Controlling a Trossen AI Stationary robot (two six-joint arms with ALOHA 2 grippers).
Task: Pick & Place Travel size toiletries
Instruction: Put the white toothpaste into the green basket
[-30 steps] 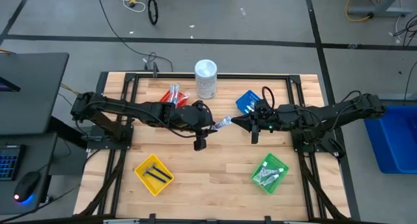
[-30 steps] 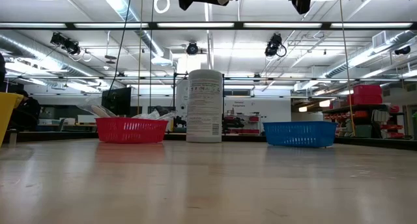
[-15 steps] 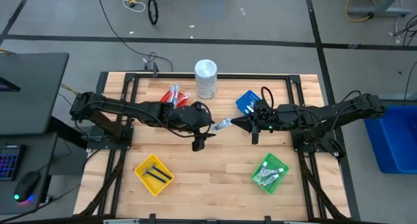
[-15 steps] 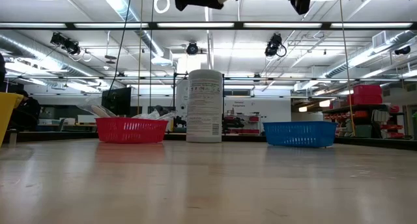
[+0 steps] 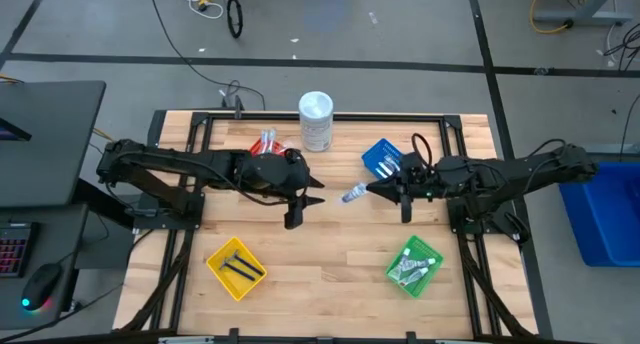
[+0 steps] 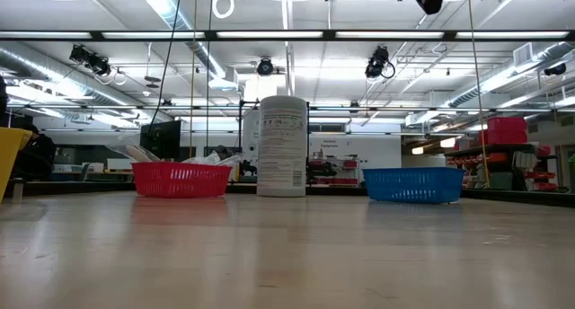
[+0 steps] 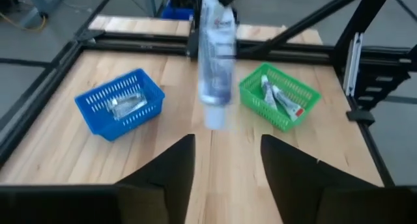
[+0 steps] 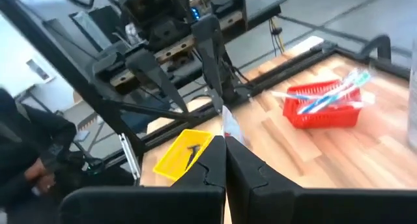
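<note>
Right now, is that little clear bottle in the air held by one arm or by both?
By one. The right gripper's fingers are shut on the bottle, while the left gripper's fingers stand open, apart from it.

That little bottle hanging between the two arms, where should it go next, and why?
Probably the right gripper, shut on the small bottle, should carry it over to the blue basket, which already holds similar clear items. The left gripper stands open, apart from it.
</note>
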